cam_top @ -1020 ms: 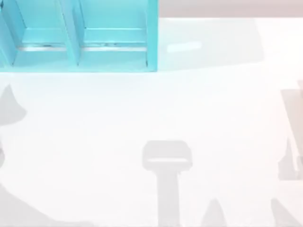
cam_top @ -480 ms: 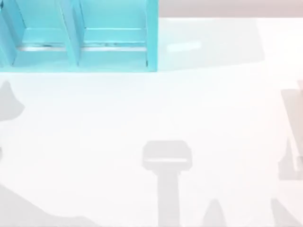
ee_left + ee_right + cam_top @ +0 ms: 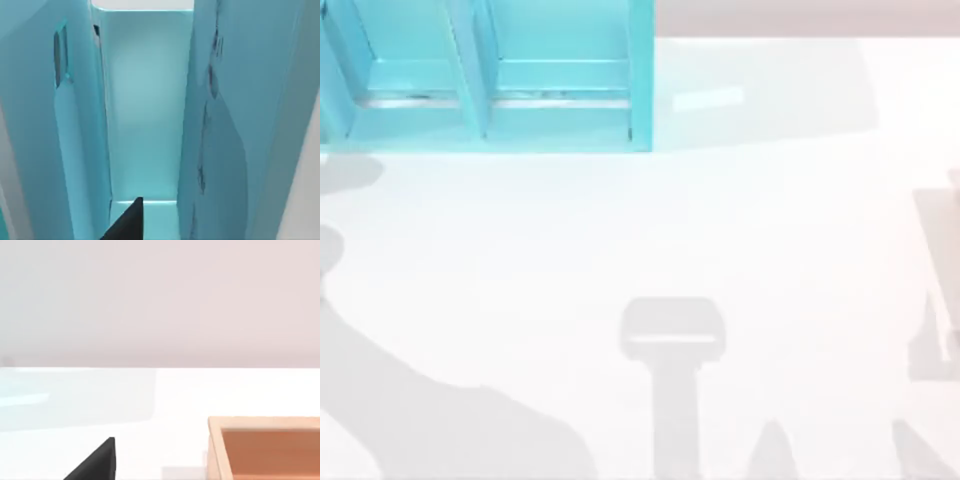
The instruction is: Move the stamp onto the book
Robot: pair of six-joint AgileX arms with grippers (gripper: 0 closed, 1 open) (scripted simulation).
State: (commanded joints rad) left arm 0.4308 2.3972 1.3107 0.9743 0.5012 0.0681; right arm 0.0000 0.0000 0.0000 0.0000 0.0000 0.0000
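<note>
The stamp and the book are out of view. In the left wrist view, a dark part of my left gripper point(image 3: 125, 224) juts in low, close before a narrow compartment of the turquoise shelf unit point(image 3: 145, 110). In the right wrist view, a dark part of my right gripper point(image 3: 95, 461) hangs over the white table point(image 3: 165, 400), beside a tan wooden open box point(image 3: 265, 447). The top view has arm shadows on the table point(image 3: 650, 230) at its left and right edges.
The large turquoise shelf unit point(image 3: 490, 75) stands at the table's back left, with upright dividers and open compartments. The tan box with a raised pale rim sits near the right arm. A grey T-shaped shadow point(image 3: 673, 345) lies at the front middle.
On the top view's left side the arm shadow has grown and spread rightward along the front edge, and its upper part has shifted toward the shelf unit. The right side looks unchanged.
</note>
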